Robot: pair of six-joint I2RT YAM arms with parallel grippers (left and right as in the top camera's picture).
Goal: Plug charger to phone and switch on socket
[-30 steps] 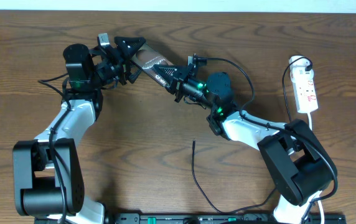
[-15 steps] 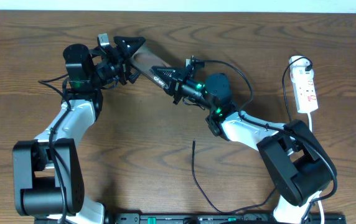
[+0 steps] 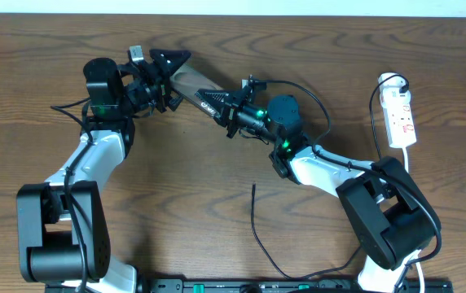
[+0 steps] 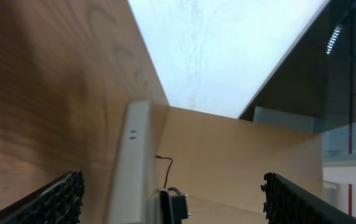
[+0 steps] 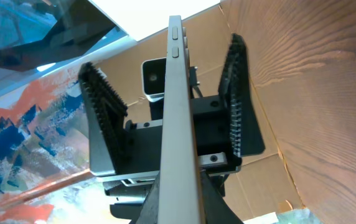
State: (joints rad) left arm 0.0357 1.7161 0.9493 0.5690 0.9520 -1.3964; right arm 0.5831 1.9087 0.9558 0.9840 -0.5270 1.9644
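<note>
The phone (image 3: 192, 85) is held clear of the desk (image 3: 176, 203), slung between the two arms toward the far middle of the surface. It is held roughly flat. In the right wrist view the phone (image 5: 177, 124) is seen only as a thin strip with small side buttons.

One end is gripped by the right hand (image 3: 226, 106), whose jaws are closed on it. The grip itself is hidden below that camera, but no other support is seen for the lifted phone.

The opposite end is straddled by the left hand (image 3: 173, 75), which is spread wide. Its ribbed pads (image 5: 102, 106) are seen on either side of the phone with clear space between. In the left wrist view the phone (image 4: 135, 155) rises between the two fingertips (image 4: 63, 198), nearer one than the other and touched by neither. This arrangement is judged to be a handover or a re-grip, so that the phone can be steadied by one hand while its charging port is left free.

The charger (image 3: 257, 232) is laid on the desk well apart from both hands. Its plug tip (image 3: 253, 188) is pointed toward the far edge and is gripped by nothing. The socket (image 3: 401, 114) is set at the right edge of the desk, well away from the phone. Its switch is too small for its position to be read. Neither the plugging nor the switching is judged to be done yet.
</note>
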